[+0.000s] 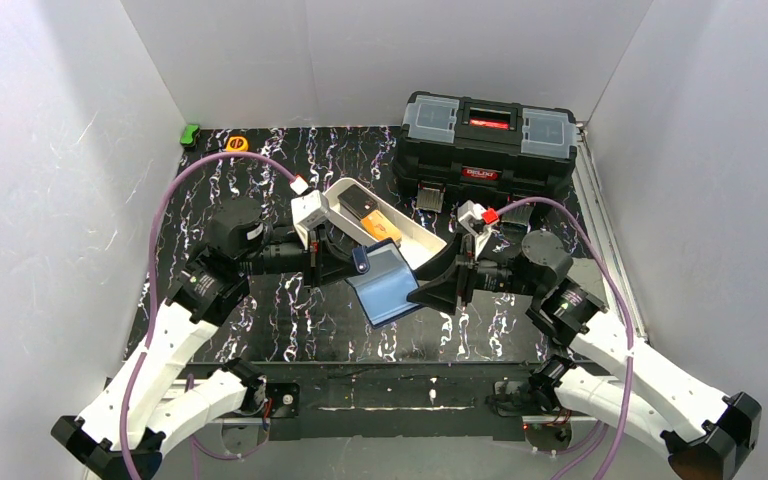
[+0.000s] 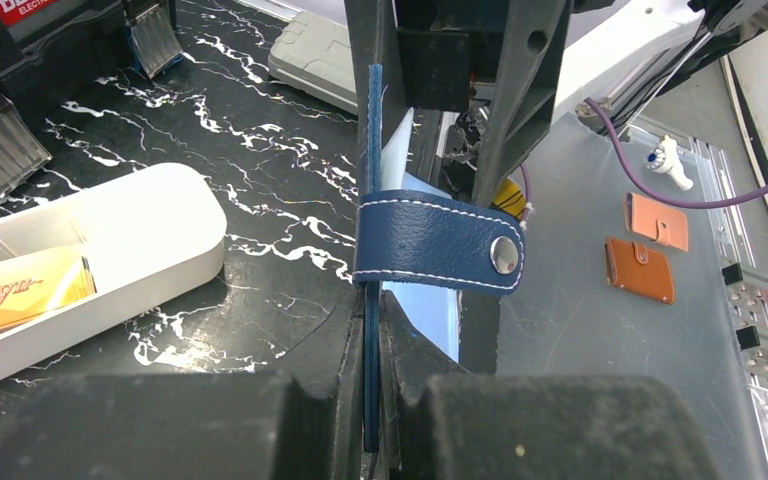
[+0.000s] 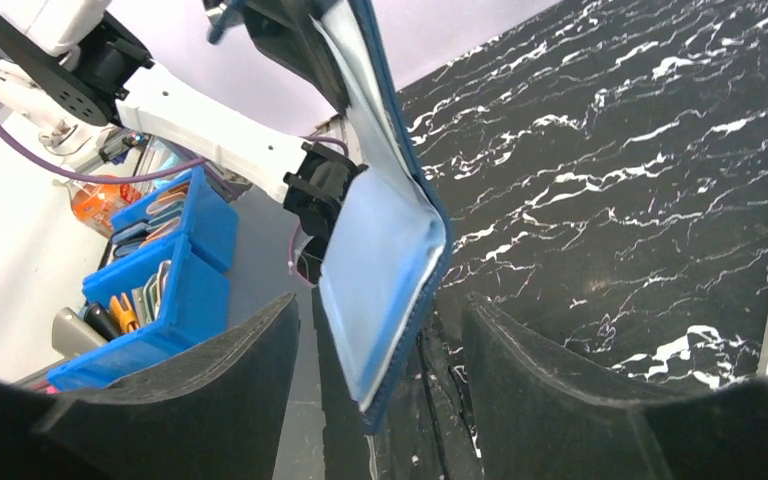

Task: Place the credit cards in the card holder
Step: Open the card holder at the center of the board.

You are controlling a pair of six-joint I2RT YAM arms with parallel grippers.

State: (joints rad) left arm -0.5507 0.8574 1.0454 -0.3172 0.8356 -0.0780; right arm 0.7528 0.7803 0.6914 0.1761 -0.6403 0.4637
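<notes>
Left jaws: clamped shut on the card holder's thin edge, which stands upright between the two pads; from above the grip sits at the holder's upper left corner.
Right jaws: spread wide, one finger on each side of the holder's lower edge; a gap shows on both sides in the right wrist view, so no contact is seen.
Right jaws, top view: black fingers against the dark bench; the tips are hard to separate from the holder's right edge.
Card holder, position: held above the bench between the two arms, open, with the light blue lining facing up and toward the right arm.
Card holder, right wrist view: hangs tilted, navy outside, pale blue inside; its upper end is cut off by the frame top.
Snap tab: lies across the holder in the left wrist view, with the metal stud showing; the light blue leaf shows behind and below it.
Pockets: cannot tell whether any card is inside.
Credit cards: an orange-yellow one lies in the white tray, with a dark one beside it at the far end.
Orange-yellow card, left wrist view: cut off by the left frame edge; the dark card is out of frame.
Card count: uncertain, since overlaps in the tray cannot be resolved.
Tray: on the bench just behind the held holder, apart from it.
Toolbox: black, lid closed, at the far right of the bench.
</notes>
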